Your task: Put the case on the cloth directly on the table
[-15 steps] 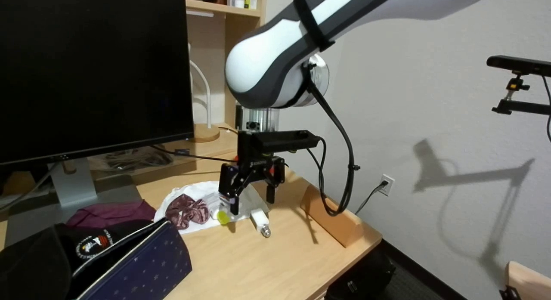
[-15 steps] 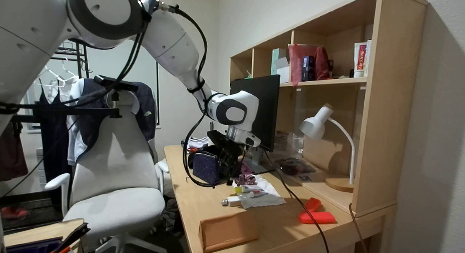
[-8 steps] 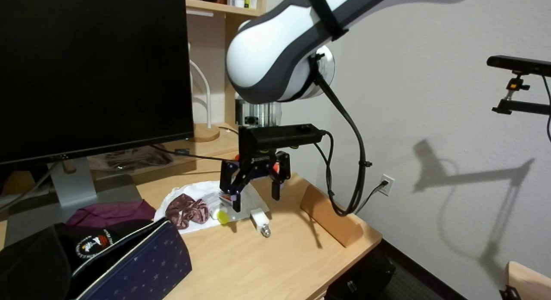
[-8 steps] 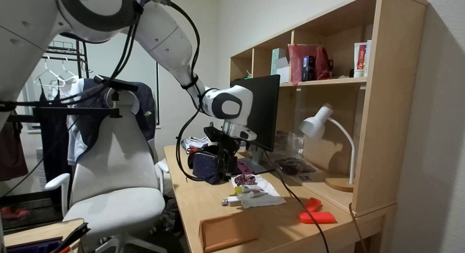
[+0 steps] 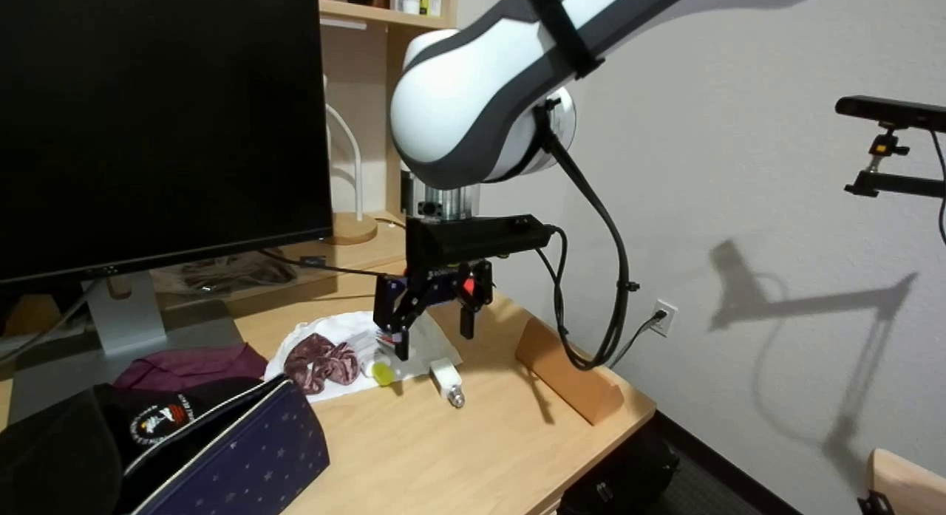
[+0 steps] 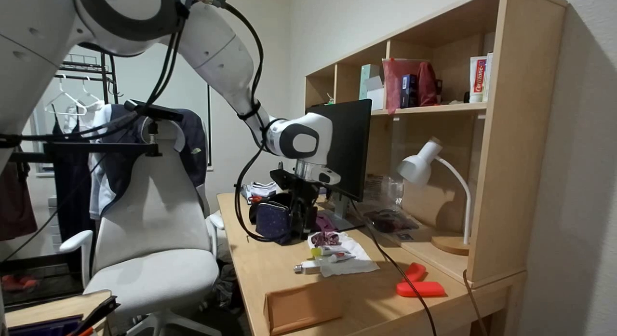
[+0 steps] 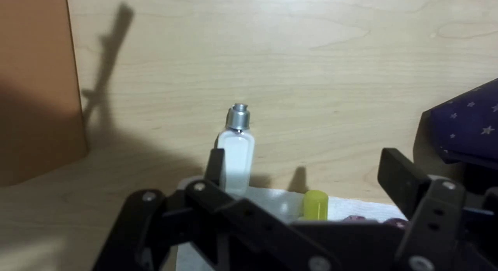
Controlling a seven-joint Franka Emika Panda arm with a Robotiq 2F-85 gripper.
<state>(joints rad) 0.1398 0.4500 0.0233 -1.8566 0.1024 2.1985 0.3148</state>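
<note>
Navy with pale stars, the case (image 5: pixel 244 456) sits around 7 o'clock in both exterior views, up on the tabletop (image 5: pixel 414 456) with its zip top gaping. Can't tell if any fabric is tucked under it. Going round it in an exterior view: some black cap-looking thing (image 5: pixel 74 434) with a round logo is just beside it at its 10 o'clock, and maroon fabric (image 5: pixel 192 367) is bunched up at its 11. Between its 1 and 2 you hit the white cloth (image 5: pixel 325 326), with a burgundy scrunchie (image 5: pixel 321 363) and a tube with a yellow cap (image 5: pixel 382 373) on it. Wrist view also has a white bottle (image 7: pixel 236 158), foot end at the cloth's edge, silver top pointing toward 12. Gripper (image 5: pixel 434 335) is released, fingers spread wide, hanging over that cloth at the case's 2 o'clock, apart from the case. Farther out in an exterior view: orange-brown box (image 5: pixel 569 371) at 5, monitor (image 5: pixel 162 123) at 1. Also, in an exterior view, red pieces (image 6: pixel 422 288) between 4 and 5, white lamp (image 6: pixel 417 169) at 3.
</note>
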